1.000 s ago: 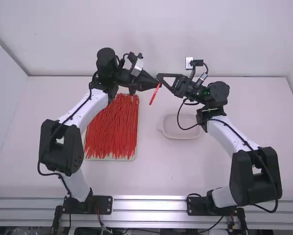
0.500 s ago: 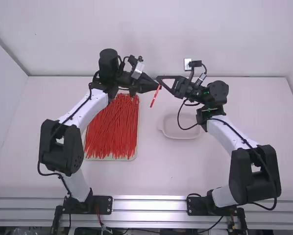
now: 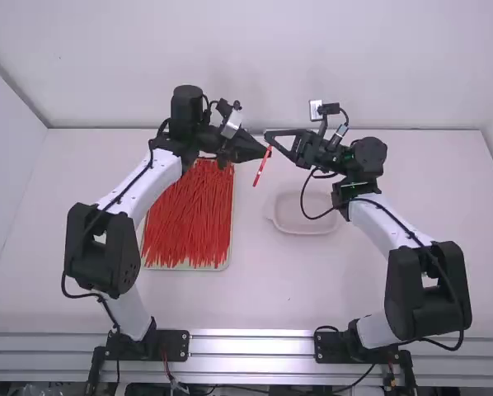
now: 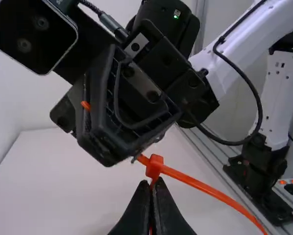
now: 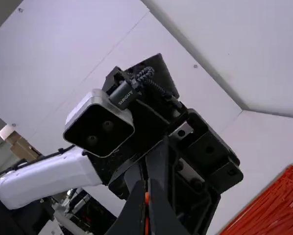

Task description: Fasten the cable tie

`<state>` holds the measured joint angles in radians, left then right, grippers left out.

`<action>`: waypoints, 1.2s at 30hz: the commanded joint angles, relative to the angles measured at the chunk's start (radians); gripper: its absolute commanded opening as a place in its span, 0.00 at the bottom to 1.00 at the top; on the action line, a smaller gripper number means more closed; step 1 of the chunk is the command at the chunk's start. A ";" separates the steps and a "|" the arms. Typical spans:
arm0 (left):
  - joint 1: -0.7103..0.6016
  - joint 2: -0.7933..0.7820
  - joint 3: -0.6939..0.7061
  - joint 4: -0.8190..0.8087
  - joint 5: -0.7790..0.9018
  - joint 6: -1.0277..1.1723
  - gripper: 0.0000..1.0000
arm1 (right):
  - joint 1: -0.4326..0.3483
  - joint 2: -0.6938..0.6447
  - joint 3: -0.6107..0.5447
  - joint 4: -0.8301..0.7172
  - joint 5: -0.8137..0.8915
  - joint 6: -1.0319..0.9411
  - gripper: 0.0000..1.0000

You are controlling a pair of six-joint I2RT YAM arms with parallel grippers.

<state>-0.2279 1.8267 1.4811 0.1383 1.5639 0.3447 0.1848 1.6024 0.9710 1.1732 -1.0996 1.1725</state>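
An orange-red cable tie (image 3: 262, 164) hangs in the air between the two grippers, above the table's back middle. My left gripper (image 3: 263, 151) is shut on the tie just below its square head (image 4: 155, 165), and the tail (image 4: 210, 190) runs off past the fingers. My right gripper (image 3: 269, 135) meets it tip to tip from the right and is shut on a thin piece of the tie (image 5: 146, 198). In the left wrist view the right gripper's black body (image 4: 122, 110) looms just beyond the head.
A white tray (image 3: 227, 266) heaped with many red cable ties (image 3: 189, 214) lies below the left arm. A shallow white dish (image 3: 300, 213) sits under the right arm. White walls close the table at the back and left.
Both grippers have kept hold of the tie and lowered slightly. The tie has shifted a little down with them.
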 commanded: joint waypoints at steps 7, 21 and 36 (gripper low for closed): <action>0.012 0.006 -0.016 -0.224 0.005 0.149 0.02 | -0.059 -0.026 0.030 0.054 0.053 0.030 0.00; 0.012 0.006 -0.016 -0.877 -0.061 0.755 0.02 | -0.108 -0.027 0.032 0.103 0.052 0.075 0.00; 0.006 0.006 -0.102 -1.059 -0.114 0.988 0.02 | -0.154 -0.027 0.051 0.246 0.056 0.194 0.00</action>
<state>-0.2264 1.8221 1.4193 -0.9047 1.5337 1.2842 0.0708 1.6024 0.9710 1.3949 -1.1557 1.3369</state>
